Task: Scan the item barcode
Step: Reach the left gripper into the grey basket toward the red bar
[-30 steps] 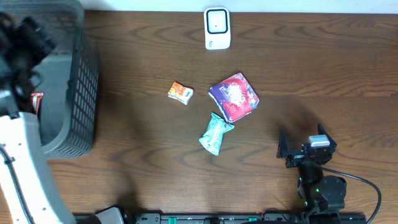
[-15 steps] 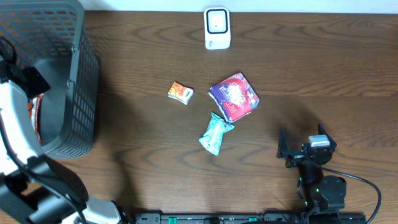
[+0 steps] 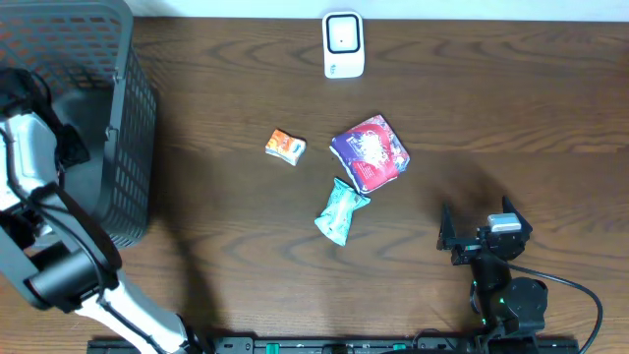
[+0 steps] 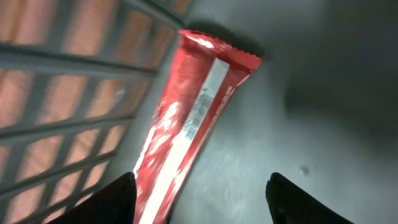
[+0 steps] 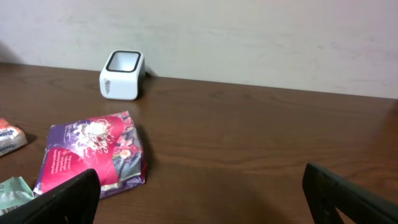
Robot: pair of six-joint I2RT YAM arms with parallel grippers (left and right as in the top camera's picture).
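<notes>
A red wrapper [image 4: 186, 118] with a white strip and a printed barcode lies on the grey floor of the basket [image 4: 298, 112], against its mesh wall [image 4: 62, 81]. My left gripper [image 4: 202, 186] hangs just above it, open. The wrapper's lower end runs between the jaws, close beside the left finger [image 4: 112, 202]. In the overhead view my left arm [image 3: 29, 147] reaches into the basket [image 3: 133, 118] and hides the wrapper. The white scanner [image 3: 343, 44] stands at the table's far edge. My right gripper [image 3: 479, 224] rests open and empty at the front right.
An orange packet [image 3: 285, 147], a purple-pink packet [image 3: 370, 151] and a teal packet [image 3: 341, 210] lie mid-table. The right wrist view shows the scanner [image 5: 122, 74] against the wall and the purple-pink packet [image 5: 93, 152] ahead to the left.
My left arm has shifted inside the basket and now covers the red wrapper that showed at the basket's left side. The right arm and the table items have not moved.
</notes>
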